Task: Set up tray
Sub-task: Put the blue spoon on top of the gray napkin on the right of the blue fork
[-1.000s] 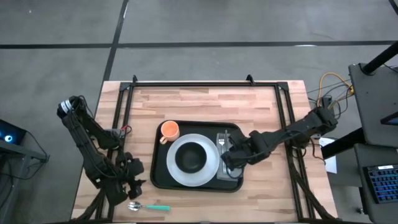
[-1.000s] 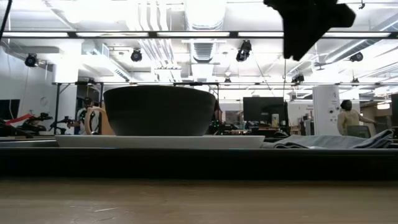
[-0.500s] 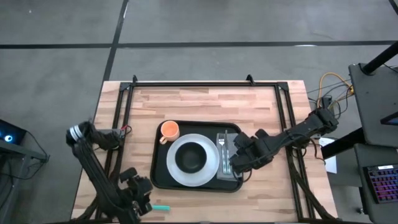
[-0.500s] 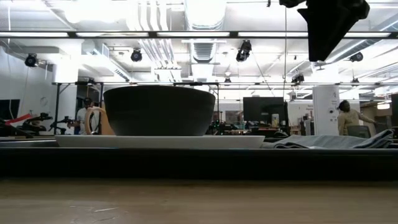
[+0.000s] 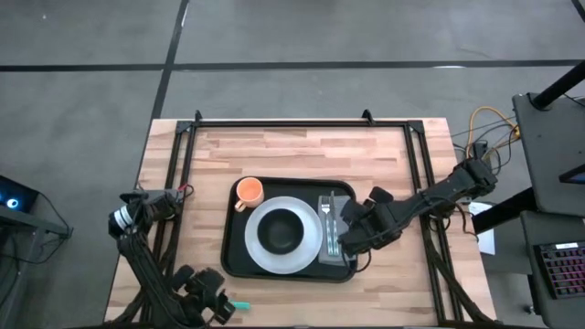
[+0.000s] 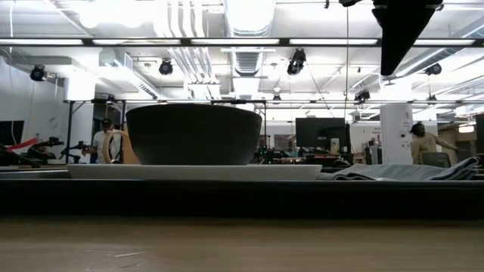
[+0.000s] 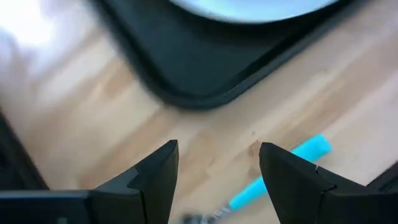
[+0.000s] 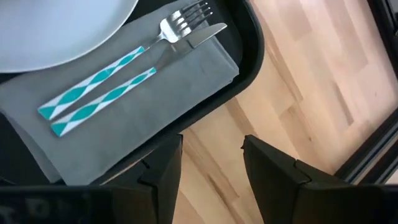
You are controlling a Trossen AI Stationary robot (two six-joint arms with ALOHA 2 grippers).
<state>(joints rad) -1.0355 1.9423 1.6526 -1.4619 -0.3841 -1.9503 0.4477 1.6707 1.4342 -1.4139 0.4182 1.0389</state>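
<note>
The black tray lies mid-table and holds a white plate with a dark bowl on it, an orange cup and a grey napkin. A fork and a knife with teal handles lie side by side on the napkin. My right gripper hovers open over the tray's right rim, beside the napkin. A teal-handled spoon lies on the wood near the front edge. My left gripper hangs open above it, touching nothing.
Bare wood lies to the right of the tray and between the tray's front corner and the table's near edge. Black frame rails run along both sides of the table. In the low view the bowl and the plate rise above the tray's rim.
My left gripper has swung toward the table's near edge and a little rightward, coming over the spoon, whose bowl end it now hides in the high view. My right gripper has drawn back toward the table's right edge, uncovering the fork and knife on the napkin.
</note>
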